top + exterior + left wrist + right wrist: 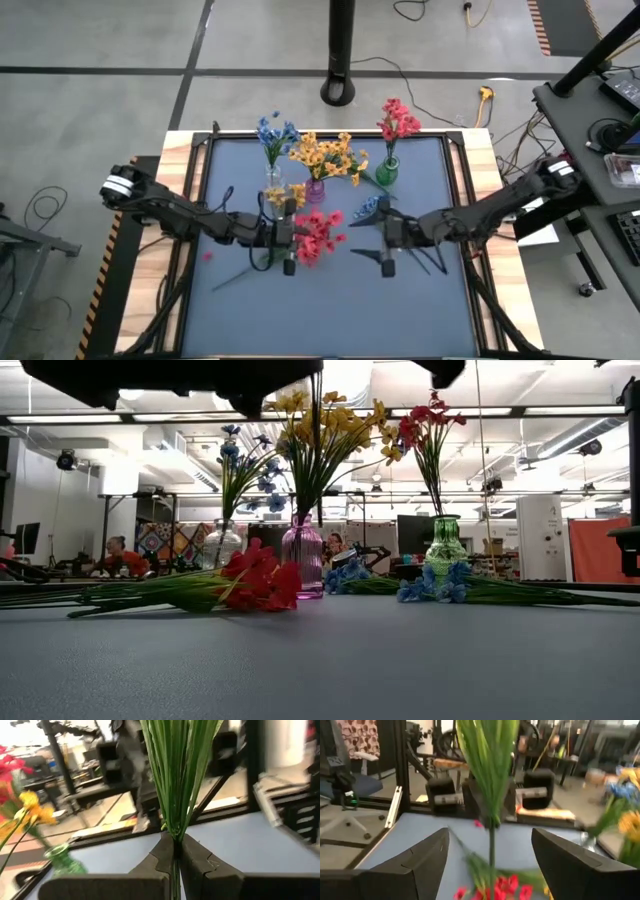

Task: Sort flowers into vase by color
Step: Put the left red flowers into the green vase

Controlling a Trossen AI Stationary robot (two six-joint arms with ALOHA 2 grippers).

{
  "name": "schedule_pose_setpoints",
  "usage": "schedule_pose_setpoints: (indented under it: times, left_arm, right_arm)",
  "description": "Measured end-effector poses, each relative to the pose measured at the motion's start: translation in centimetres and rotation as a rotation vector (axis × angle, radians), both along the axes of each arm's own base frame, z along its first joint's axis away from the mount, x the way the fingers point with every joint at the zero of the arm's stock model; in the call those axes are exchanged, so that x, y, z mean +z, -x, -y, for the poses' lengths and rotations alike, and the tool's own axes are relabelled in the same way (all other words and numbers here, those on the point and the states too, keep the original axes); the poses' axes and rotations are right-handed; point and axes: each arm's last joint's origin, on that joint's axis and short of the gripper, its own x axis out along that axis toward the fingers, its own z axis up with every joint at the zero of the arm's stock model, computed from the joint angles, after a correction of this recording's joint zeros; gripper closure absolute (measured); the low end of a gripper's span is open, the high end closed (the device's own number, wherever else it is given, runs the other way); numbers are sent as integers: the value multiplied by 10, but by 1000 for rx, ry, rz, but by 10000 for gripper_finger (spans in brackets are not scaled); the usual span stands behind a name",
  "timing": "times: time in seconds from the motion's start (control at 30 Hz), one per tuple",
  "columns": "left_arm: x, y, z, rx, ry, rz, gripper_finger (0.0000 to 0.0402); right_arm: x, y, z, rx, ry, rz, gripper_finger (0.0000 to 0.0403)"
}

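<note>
Workshop hall behind, grey concrete floor all round, pale wooden frame under a large blue-grey table mat point(330, 300).

Two dark arms over the mat, one from each side, meeting near the middle. Left gripper point(285, 233) pressed together on a yellow-orange sprig point(283, 194): thin green stem point(174, 795) pinched between dark fingers point(197, 860), seen plainly in the left wrist view. Right gripper point(390, 235) part open, fingers point(425, 857) apart, the green stem showing between them, hanging above the mat just beside loose blue sprigs point(435, 585).

Three small glass vases in a row along the far side of the mat: clear vase point(273, 177) with blue blossoms point(274, 130), pink-purple vase point(303, 552) with yellow-orange blossoms point(327, 154), green vase point(445, 546) with red blossoms point(398, 120).

Loose bunch of red sprigs point(258, 582) flat on the mat near the centre, long green stems trailing toward the left arm's side. More blue sprigs point(368, 207) flat just behind the right gripper, near the green vase.
</note>
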Motion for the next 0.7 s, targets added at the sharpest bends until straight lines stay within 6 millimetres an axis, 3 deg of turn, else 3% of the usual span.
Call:
schedule_pose_setpoints:
  times: [0.13,0.4,0.7]
  left_arm:
    - [-7,-11,0,51,-29,-23,401]
    - [-9,-31,2,119,-59,-31,401]
    - [-10,-36,4,117,-58,-32,401]
  right_arm:
    - [-1,-17,-3,-53,-9,71,115]
    - [-7,-39,-3,-92,12,49,110]
    - [-6,-41,-1,-129,25,47,168]
